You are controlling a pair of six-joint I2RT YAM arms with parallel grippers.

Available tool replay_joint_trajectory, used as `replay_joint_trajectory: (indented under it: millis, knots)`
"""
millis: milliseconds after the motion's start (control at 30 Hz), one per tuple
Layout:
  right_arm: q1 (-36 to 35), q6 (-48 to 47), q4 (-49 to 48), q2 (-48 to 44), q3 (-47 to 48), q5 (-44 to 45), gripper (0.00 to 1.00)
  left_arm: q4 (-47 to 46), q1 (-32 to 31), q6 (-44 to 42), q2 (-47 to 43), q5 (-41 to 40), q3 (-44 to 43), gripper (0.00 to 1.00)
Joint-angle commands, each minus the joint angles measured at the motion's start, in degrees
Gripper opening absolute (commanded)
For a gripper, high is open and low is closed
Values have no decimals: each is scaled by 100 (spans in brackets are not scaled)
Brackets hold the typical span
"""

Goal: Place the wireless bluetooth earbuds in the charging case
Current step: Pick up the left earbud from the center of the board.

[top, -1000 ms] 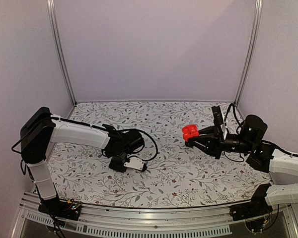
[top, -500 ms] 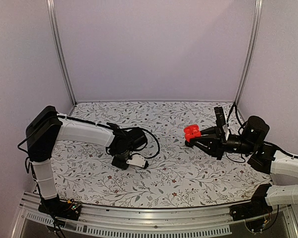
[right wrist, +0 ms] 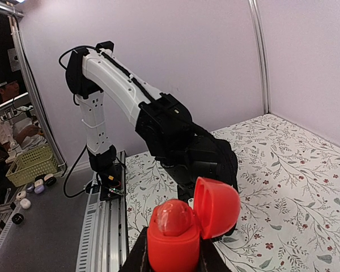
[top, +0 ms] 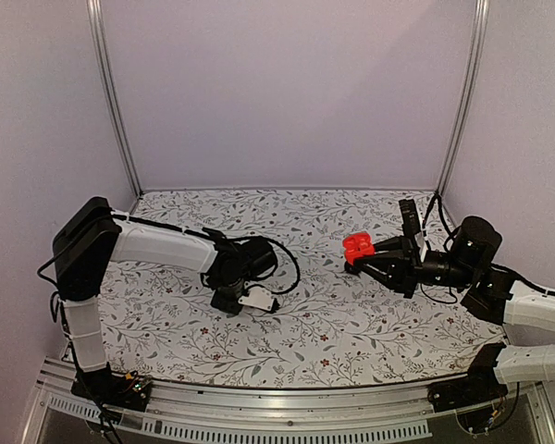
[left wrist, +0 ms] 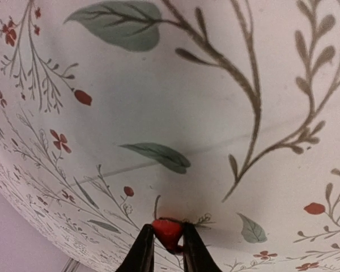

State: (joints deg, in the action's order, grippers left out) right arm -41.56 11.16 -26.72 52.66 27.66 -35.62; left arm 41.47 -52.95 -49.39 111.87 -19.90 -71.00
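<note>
A tiny red earbud point(left wrist: 168, 232) rests against the floral cloth, and my left gripper point(left wrist: 168, 249) is shut on it, one black finger point(left wrist: 141, 252) on each side. From above, the left gripper point(top: 231, 303) points down at the table left of centre, and the earbud is hidden under it. My right gripper point(top: 363, 261) is shut on the red charging case point(top: 355, 247) and holds it in the air on the right. The case point(right wrist: 171, 249) has its lid point(right wrist: 216, 207) swung open. A glossy red rounded piece point(right wrist: 171, 218) sits in its top.
The left arm point(right wrist: 170, 130) fills the space just behind the case in the right wrist view. An aluminium rail point(top: 259, 412) runs along the table's near edge. Purple walls and metal posts point(top: 111, 102) close in the back and sides. A yellow basket point(right wrist: 28, 164) stands off the table.
The left gripper's fingers have closed on the red earbud, and its arm has shifted slightly right. The right gripper drifted a little right with the case, then held still.
</note>
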Motion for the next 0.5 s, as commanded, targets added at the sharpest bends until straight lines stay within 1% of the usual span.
replay_joint_trajectory:
  millis: [0, 133, 467]
  knots:
    - [43, -16, 55, -120, -48, 33, 0, 88, 71, 90, 190, 288, -43, 17]
    - [45, -22, 54, -108, -41, 39, 0, 110, 74, 128, 152, 337, -81, 14]
    - [43, -32, 27, -56, -23, 28, 0, 102, 64, 509, -398, 905, -336, 14]
